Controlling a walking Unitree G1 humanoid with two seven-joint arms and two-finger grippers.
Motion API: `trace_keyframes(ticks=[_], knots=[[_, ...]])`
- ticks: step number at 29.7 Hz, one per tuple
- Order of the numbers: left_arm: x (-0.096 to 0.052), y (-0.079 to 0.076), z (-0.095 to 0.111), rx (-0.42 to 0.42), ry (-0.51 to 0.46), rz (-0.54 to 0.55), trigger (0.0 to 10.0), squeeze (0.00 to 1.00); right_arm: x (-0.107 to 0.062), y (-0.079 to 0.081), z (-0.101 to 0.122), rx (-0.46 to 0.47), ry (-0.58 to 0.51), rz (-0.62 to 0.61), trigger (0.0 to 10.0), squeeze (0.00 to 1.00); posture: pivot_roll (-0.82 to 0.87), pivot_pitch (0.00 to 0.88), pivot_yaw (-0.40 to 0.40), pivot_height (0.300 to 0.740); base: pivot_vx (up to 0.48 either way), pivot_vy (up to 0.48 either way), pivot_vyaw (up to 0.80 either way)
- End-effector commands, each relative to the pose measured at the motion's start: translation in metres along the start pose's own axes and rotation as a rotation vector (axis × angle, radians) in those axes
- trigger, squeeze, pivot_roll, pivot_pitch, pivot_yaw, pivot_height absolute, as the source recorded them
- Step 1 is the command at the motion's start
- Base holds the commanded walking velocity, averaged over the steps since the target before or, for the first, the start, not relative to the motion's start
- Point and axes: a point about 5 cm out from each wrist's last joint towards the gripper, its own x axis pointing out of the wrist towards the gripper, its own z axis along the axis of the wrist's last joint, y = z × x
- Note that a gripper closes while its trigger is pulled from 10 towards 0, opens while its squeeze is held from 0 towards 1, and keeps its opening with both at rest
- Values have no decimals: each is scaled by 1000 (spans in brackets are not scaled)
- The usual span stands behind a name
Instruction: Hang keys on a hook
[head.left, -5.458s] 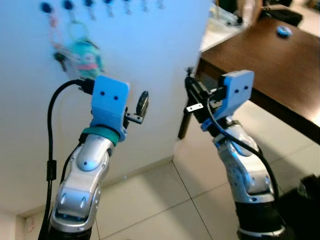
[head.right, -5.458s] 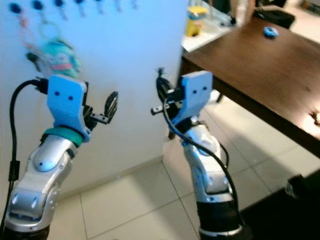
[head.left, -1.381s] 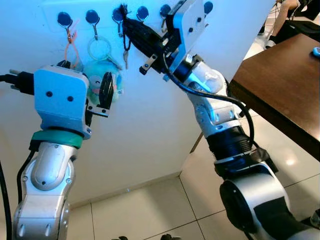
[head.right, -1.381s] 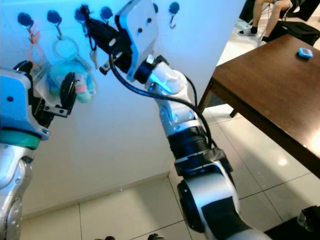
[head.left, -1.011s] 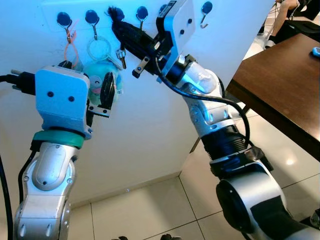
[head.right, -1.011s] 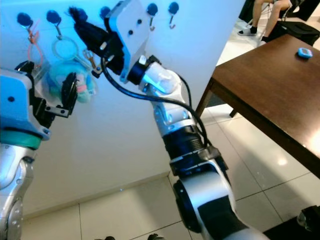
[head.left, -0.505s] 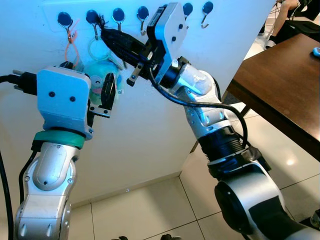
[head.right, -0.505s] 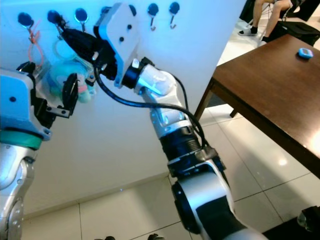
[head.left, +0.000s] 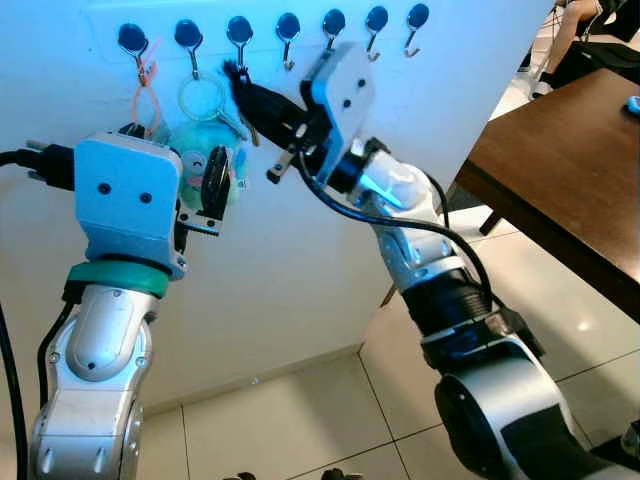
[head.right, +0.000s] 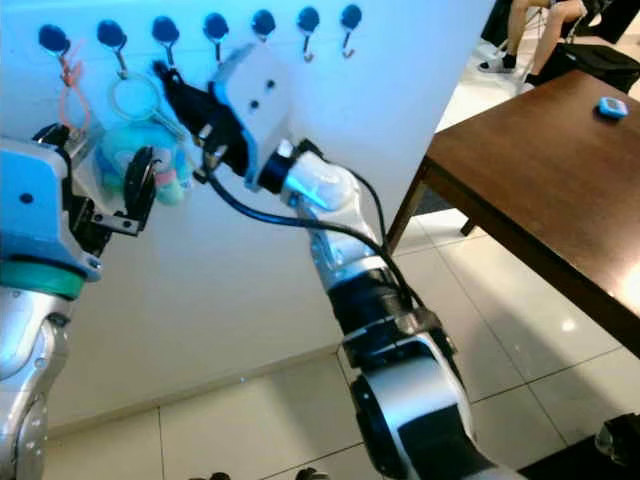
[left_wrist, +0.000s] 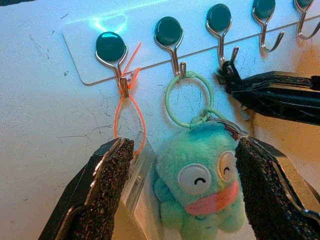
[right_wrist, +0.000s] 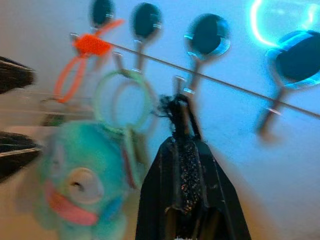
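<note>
White wall (head.left: 300, 260), pale tiled floor (head.left: 330, 420), dark wooden table (head.left: 570, 170) at right

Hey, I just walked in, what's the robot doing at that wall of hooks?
The right gripper is shut and reaching up beside the third hook on the white hook strip. A teal plush keychain hangs by its green ring on the second hook. The left gripper is open in front of the plush.

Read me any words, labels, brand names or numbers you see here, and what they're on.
No readable text anywhere.
The hook rack is plain white.
The teal plush keychain carries a face, no lettering.
The clear tag on the orange loop shows no print.
</note>
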Motion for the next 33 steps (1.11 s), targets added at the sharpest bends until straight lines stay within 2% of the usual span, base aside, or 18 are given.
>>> trace_keyframes(ticks=[1, 3, 4, 6, 7, 8, 13, 14, 15, 16, 17, 19, 20, 22, 23, 26, 31, 33], knots=[[-2, 0, -1, 12, 9, 4, 10000, 0, -6, -4, -4, 22, 10, -42, 10000, 1000, -16, 117, 47, 740, 0, 0, 0], [-2, 0, -1, 12, 9, 4, 10000, 0, -6, -4, -4, 22, 10, -42, 10000, 1000, -16, 117, 47, 740, 0, 0, 0], [-2, -1, -2, 10, 11, 0, 10000, 0, -15, -5, -5, 67, -10, -61, 10000, 843, -17, 120, 49, 740, 0, 0, 0], [-2, -2, -2, 8, 14, -3, 10000, 0, -21, -1, -6, 106, -29, -58, 10000, 843, -17, 120, 49, 740, 0, 0, 0], [-3, -2, -3, 8, 17, -5, 10000, 0, -26, 1, -6, 131, -41, -54, 10000, 541, -17, 120, 49, 740, 0, 0, 0], [-4, -3, -4, 8, 23, -9, 10000, 0, -33, 6, -8, 157, -45, -39, 10000, 0, -20, 124, 53, 740, 0, 0, 0], [-6, -5, -9, 11, 43, -17, 10000, 0, -50, 21, -12, 207, -24, 17, 10000, 0, -25, 126, 56, 740, 0, 0, 0], [-8, -7, -15, 12, 67, -25, 10000, 0, -67, 32, -15, 236, 10, 52, 10000, 0, -44, 131, 61, 740, 0, 0, 0], [-8, -7, -15, 12, 67, -25, 10000, 0, -67, 32, -15, 236, 10, 52, 10000, 0, -44, 131, 61, 740, 0, 0, 0], [-9, -9, -23, 15, 94, -32, 10000, 0, -83, 41, -17, 256, 49, 54, 10000, 0, -56, 131, 65, 740, 0, 0, 0], [-9, -9, -23, 15, 94, -32, 10000, 0, -83, 41, -17, 256, 49, 54, 10000, 0, -56, 131, 65, 740, 0, 0, 0], [-12, -14, -39, 2, 163, -34, 10000, 0, -110, 45, -25, 257, 126, -25, 10000, 0, -76, 127, 70, 740, 0, 0, 0], [-12, -14, -39, 2, 163, -34, 10000, 0, -110, 45, -25, 257, 126, -25, 10000, 0, -76, 127, 70, 740, 0, 0, 0], [-14, -17, -51, -26, 219, -25, 10000, 0, -125, 36, -38, 224, 177, -190, 10000, 0, -76, 125, 72, 740, 0, 0, 0], [-14, -17, -51, -26, 219, -25, 10000, 0, -125, 36, -38, 224, 177, -190, 10000, 0, -76, 125, 72, 740, 0, 0, 0], [-17, -17, -66, -50, 283, 4, 10000, 0, -144, 21, -55, 165, 260, -424, 10000, 0, -70, 118, 74, 740, 0, 0, 0], [-18, -14, -75, -39, 308, 40, 10000, 0, -154, 17, -62, 146, 300, -530, 10000, 0, -70, 111, 76, 740, 0, 0, 0], [-20, -10, -78, 4, 301, 58, 10000, 0, -160, 20, -65, 139, 344, -591, 10000, 0, -60, 106, 76, 740, -292, 0, 0]])
